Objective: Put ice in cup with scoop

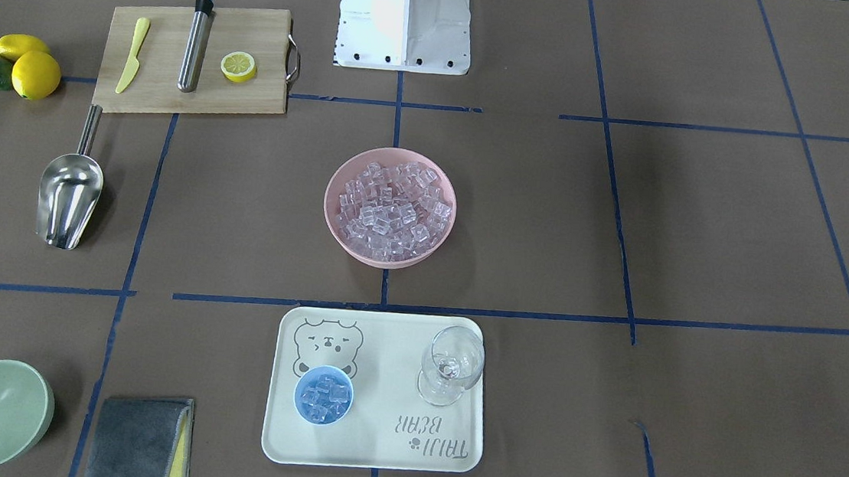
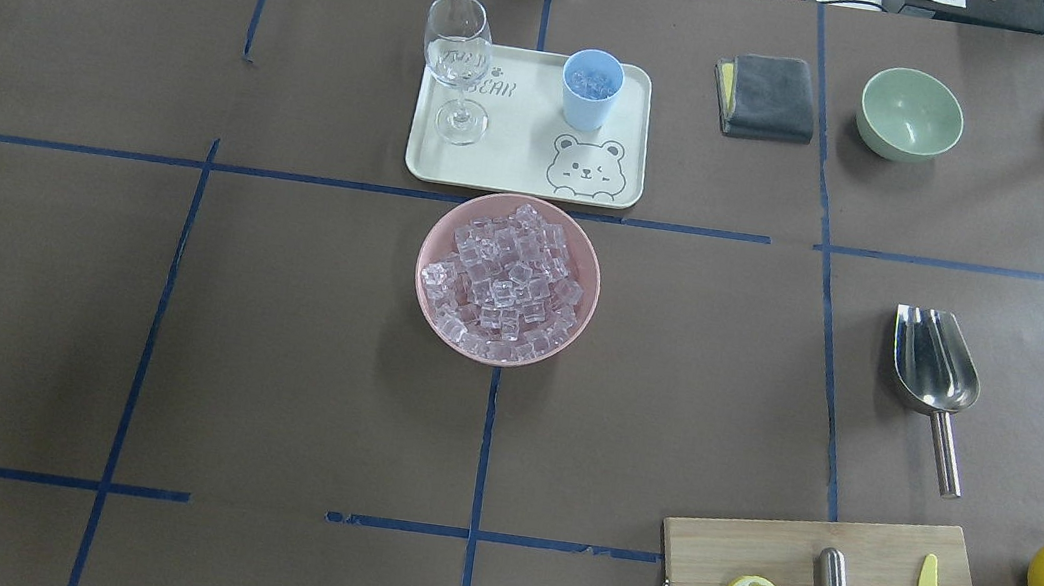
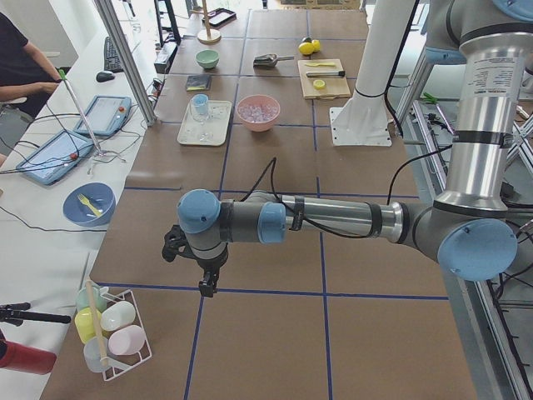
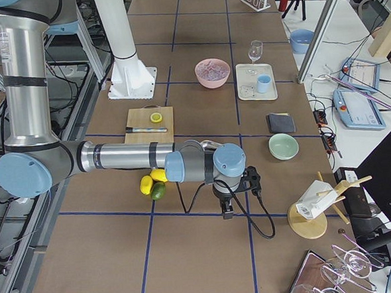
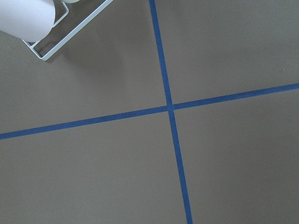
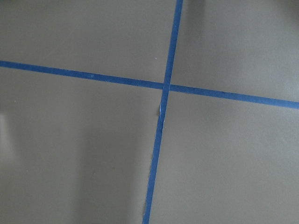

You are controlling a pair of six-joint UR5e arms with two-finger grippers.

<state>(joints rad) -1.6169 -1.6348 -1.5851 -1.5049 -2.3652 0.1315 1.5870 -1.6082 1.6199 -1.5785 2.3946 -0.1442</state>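
Jaws on left gripper (image 3: pixel 206 283) and right gripper (image 4: pixel 226 209): can't tell if apart or together. Scoop (image 1: pixel 71 194) lies alone on the table (image 1: pixel 624 241); cup (image 2: pixel 588 108) on tray (image 1: pixel 376 357) holds ice (image 1: pixel 324 397).

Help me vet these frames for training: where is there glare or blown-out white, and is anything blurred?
Front-facing view: the white robot base is blown out, and the scoop carries bright highlights. Overhead view: even light, soft shadows, the ice crisp. Right wrist view: sharp tape lines, a faint shadow at lower left. No view looks blurred.
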